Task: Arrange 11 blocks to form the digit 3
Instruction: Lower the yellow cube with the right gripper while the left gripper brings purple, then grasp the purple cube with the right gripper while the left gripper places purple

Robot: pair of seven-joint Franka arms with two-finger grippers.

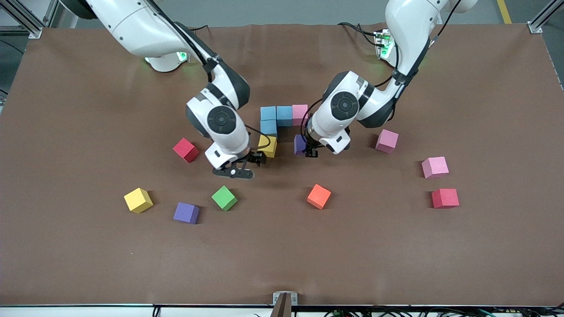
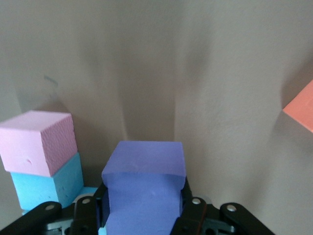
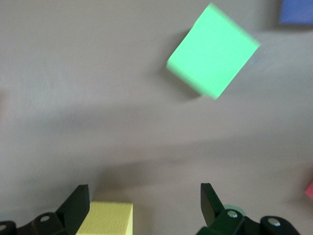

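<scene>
Right now I see the left gripper (image 1: 311,152) clamped on a purple block (image 1: 300,144), up above the table, just beside the pink block (image 1: 300,114) that ends a row with two light blue blocks (image 1: 276,115). A third light blue block (image 1: 268,127) sits just nearer the camera, then a yellow block (image 1: 268,145) touching it. In the left wrist view the fingers (image 2: 188,208) squeeze the purple block's sides.

My right gripper (image 1: 240,168) has its jaws spread wide, holding nothing, just beside that yellow block and above the table.

Loose ones: green block (image 1: 224,197), second purple block (image 1: 186,213), second yellow block (image 1: 138,200), orange block (image 1: 318,196), two pink blocks (image 1: 387,141) toward the left arm's end. Two red blocks (image 1: 185,149) lie well apart.
</scene>
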